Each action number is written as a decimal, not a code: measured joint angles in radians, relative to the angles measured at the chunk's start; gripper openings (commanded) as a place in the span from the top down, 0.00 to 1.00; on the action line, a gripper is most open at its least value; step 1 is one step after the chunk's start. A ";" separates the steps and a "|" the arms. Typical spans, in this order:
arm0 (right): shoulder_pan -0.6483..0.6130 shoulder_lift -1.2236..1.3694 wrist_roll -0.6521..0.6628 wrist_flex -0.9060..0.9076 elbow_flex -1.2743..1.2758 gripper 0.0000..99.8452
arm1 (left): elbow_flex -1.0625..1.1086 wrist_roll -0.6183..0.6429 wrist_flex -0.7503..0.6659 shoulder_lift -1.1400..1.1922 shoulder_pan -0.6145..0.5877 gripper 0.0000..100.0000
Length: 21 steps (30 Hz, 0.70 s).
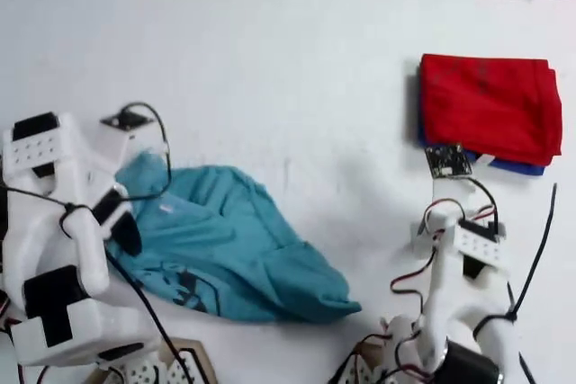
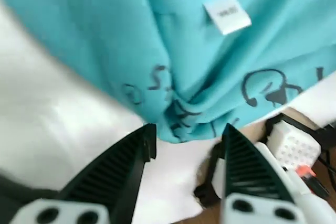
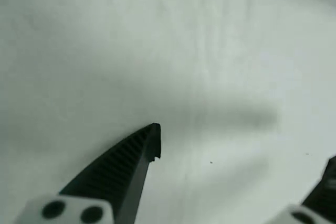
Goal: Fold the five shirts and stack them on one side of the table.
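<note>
High view: a crumpled teal shirt (image 1: 234, 240) lies at seven o'clock on the desk (image 1: 270, 69). A folded red shirt (image 1: 486, 105) sits on a blue shirt (image 1: 517, 166) at two o'clock. The left claw (image 2: 189, 132) hangs open above the teal edge, and the right claw (image 3: 244, 145) is open and empty. Likely next: grip an edge and spread the shirt flat.

loose shirt (image 1: 234, 240) lies front left; stack (image 1: 490, 110), perhaps two shirts, back right.

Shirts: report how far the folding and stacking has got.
Done: a folded red shirt lies on a blue shirt on the right arm's side of the table. In hand: the teal shirt lies crumpled by the left arm, the left gripper open at its edge. The right gripper is open over bare table. Left: fold and stack the teal one; I count three shirts of five.
</note>
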 measured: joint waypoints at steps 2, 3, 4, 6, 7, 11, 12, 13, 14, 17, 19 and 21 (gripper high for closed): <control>0.000 0.021 -0.002 0.000 -0.009 0.54 | -0.072 0.025 0.018 0.000 0.000 0.77; 0.000 0.026 -0.002 0.002 -0.011 0.54 | -0.109 0.051 0.023 0.000 0.000 0.77; -0.002 0.029 -0.003 0.002 -0.011 0.54 | -0.137 0.084 0.025 0.000 0.003 0.77; -0.002 0.029 -0.005 0.002 -0.011 0.54 | -0.167 0.167 0.023 0.000 0.025 0.77; -0.002 0.029 -0.005 0.002 -0.011 0.54 | -0.169 0.216 0.017 0.000 0.043 0.77; -0.002 0.029 -0.005 0.002 -0.011 0.54 | -0.146 0.404 -0.035 0.000 0.137 0.77; -0.002 0.029 -0.005 0.002 -0.011 0.54 | -0.129 0.439 -0.054 0.000 0.163 0.77; -0.002 0.029 -0.005 0.002 -0.011 0.54 | -0.114 0.474 -0.074 0.000 0.192 0.77; -0.002 0.029 -0.005 0.002 -0.011 0.54 | -0.097 0.502 -0.094 0.000 0.218 0.77; -0.002 0.029 -0.005 0.002 -0.011 0.54 | -0.063 0.554 -0.169 0.000 0.281 0.77; -0.002 0.029 -0.005 0.002 -0.011 0.54 | -0.041 0.565 -0.226 0.000 0.296 0.77; -0.002 0.029 -0.005 0.002 -0.011 0.54 | -0.008 0.568 -0.278 0.000 0.296 0.77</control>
